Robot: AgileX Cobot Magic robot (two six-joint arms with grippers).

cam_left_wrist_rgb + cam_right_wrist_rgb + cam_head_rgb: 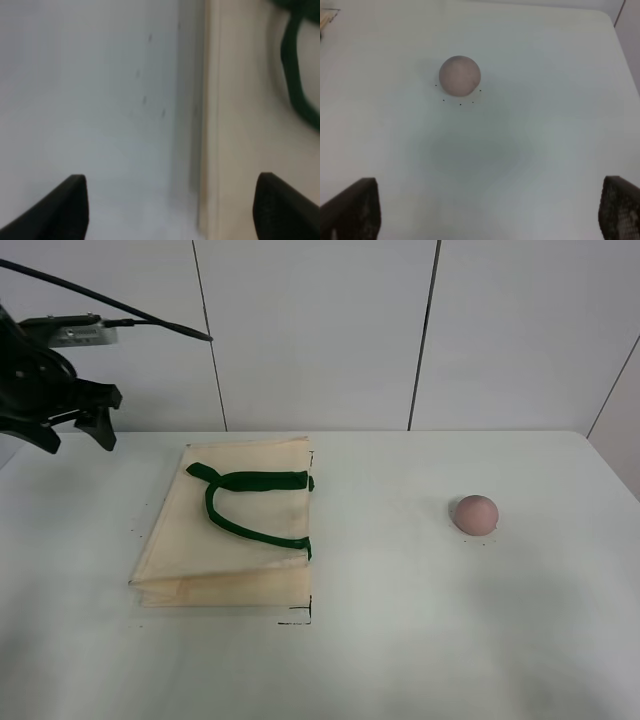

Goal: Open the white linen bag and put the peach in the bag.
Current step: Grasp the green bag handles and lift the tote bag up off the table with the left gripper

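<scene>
On the white worktop (pixel 400 660), I see the flat cream linen bag with dark green straps (pixel 230 560) lying near my left end effector (pixel 75 430), fingers spread and empty, and the small round dusty-pink peach (pixel 476 514) well apart, ahead of my equally spread right end effector (pixel 485 215).

Bright, even light; left wrist view blurred throughout.

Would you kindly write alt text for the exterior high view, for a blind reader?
A folded cream cloth bag with dark green strap handles lies flat on a white table; a small round dusty-pink peach sits apart to its right. The black left gripper hangs open at far left.
</scene>
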